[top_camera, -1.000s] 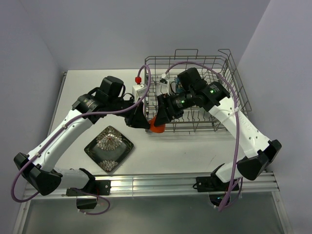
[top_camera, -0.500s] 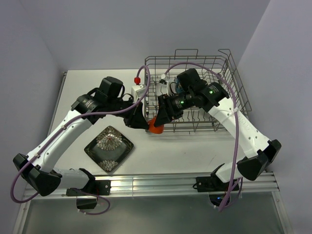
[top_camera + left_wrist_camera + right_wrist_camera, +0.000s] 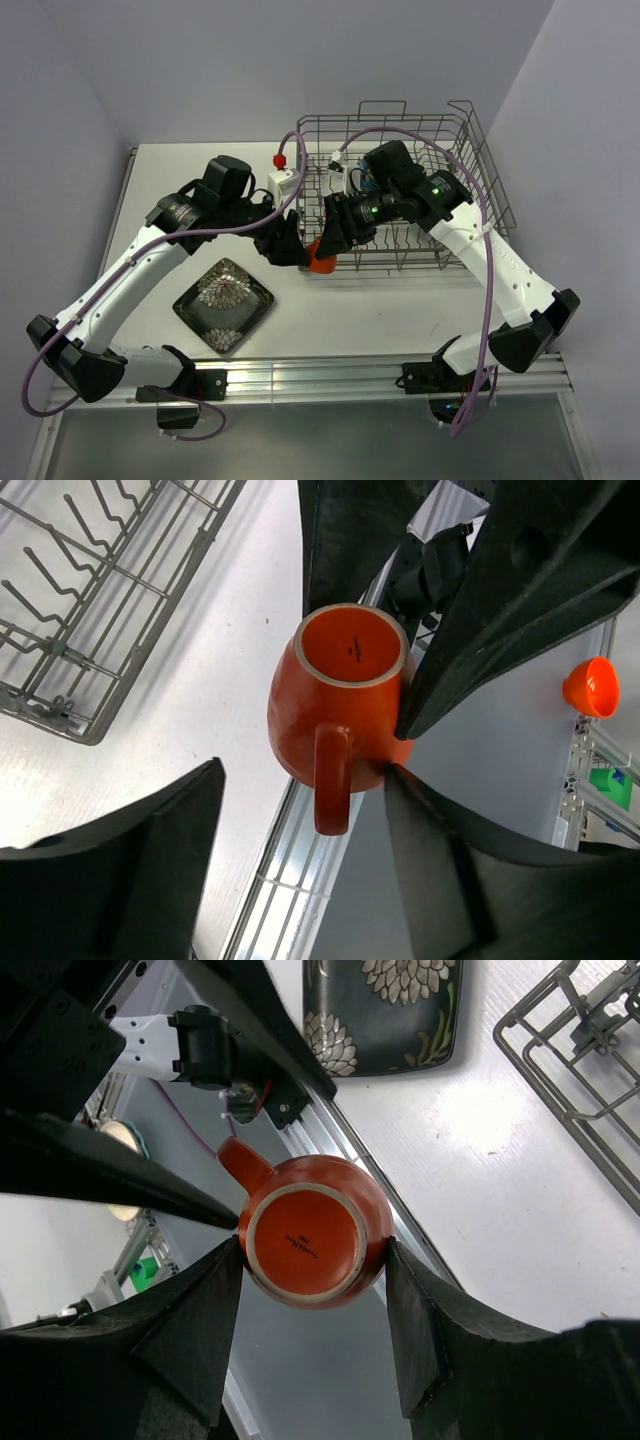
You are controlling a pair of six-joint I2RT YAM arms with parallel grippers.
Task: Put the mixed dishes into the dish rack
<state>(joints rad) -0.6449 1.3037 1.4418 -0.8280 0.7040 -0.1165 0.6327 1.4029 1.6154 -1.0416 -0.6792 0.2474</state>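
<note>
left gripper (image 3: 300, 800): now spreading, releasing the small orange cup (image 3: 345, 680)
right gripper (image 3: 315, 1260): pinching the cup's sides
task: handover finishing by the dish rack's (image 3: 470, 150) near-left corner

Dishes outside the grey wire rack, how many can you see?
2. The small orange cup is in the right gripper, beside the grey wire dish rack. The dark square leaf-patterned plate lies on the table. Others may be hidden.
</note>
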